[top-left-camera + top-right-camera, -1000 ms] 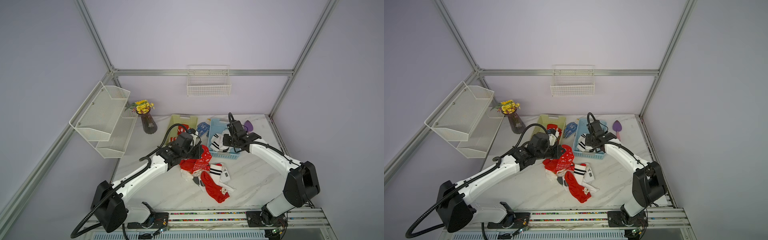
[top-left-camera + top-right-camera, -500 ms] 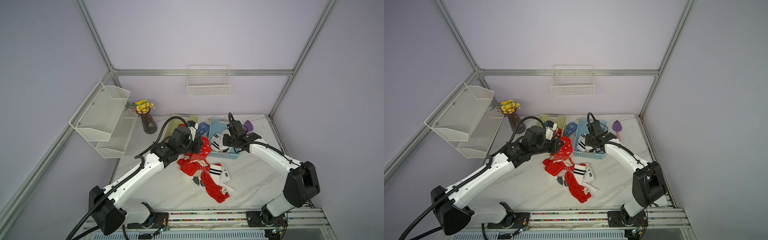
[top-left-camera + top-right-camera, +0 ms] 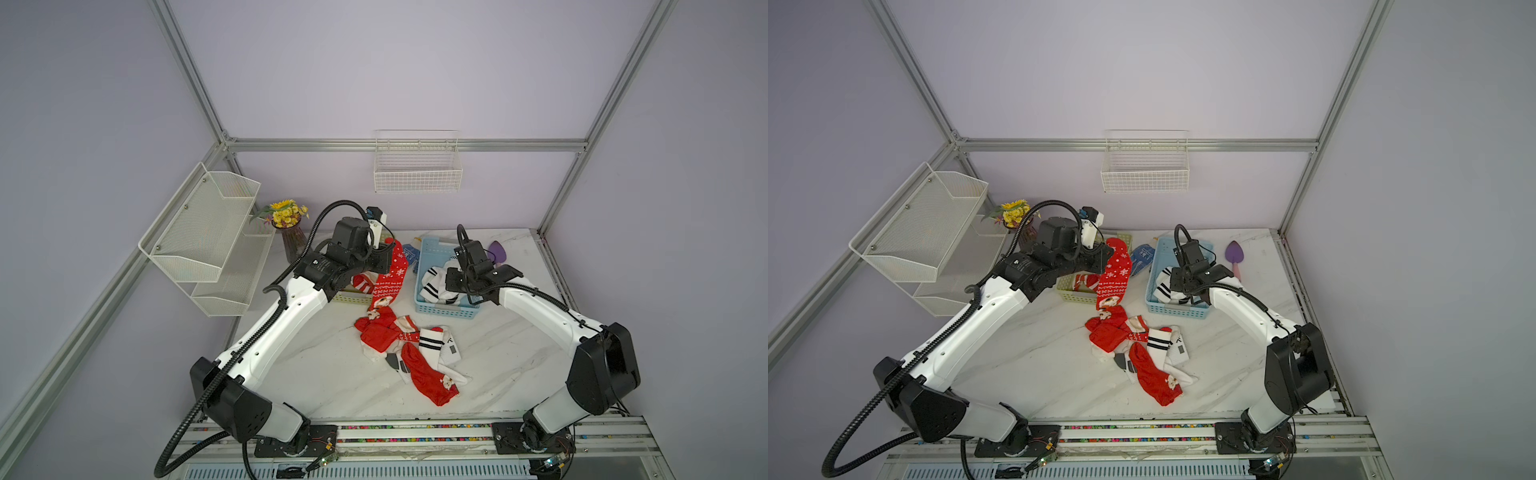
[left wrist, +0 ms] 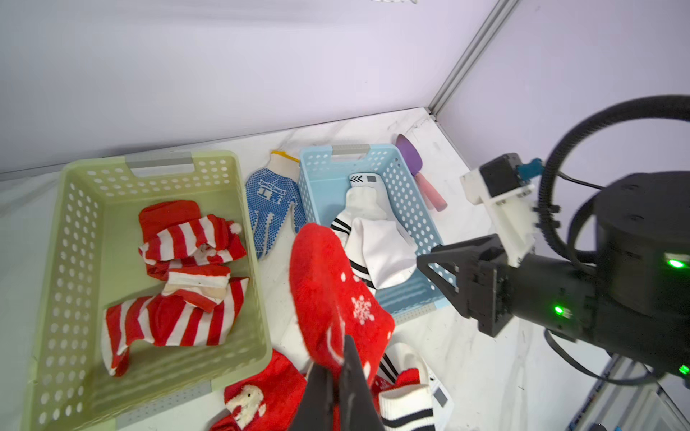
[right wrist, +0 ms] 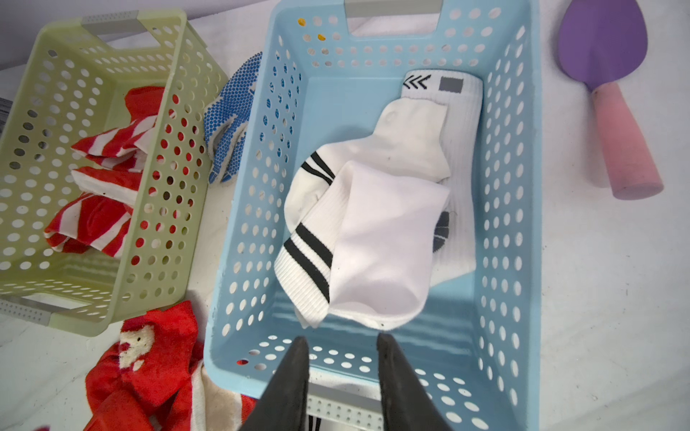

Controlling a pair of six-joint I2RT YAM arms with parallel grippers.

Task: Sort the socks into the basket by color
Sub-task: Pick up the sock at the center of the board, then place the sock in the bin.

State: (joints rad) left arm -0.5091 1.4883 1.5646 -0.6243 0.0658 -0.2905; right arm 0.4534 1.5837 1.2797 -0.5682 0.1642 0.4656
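My left jaws pinch 1 red sock, hanging mid-frame in a top view, just right of the green basket. My right jaws hang half open and empty. Next I think I should swing the sock left over that basket and let go.

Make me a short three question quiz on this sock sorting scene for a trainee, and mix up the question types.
1. True or false: the left hand is shut on a red sock with snowflakes.
2. What lies in the blue basket? A) white socks with black stripes B) folded towels C) nothing at all
3. Which hand hangs open and empty over the blue basket?

Key: 1 true; 2 A; 3 the right hand.
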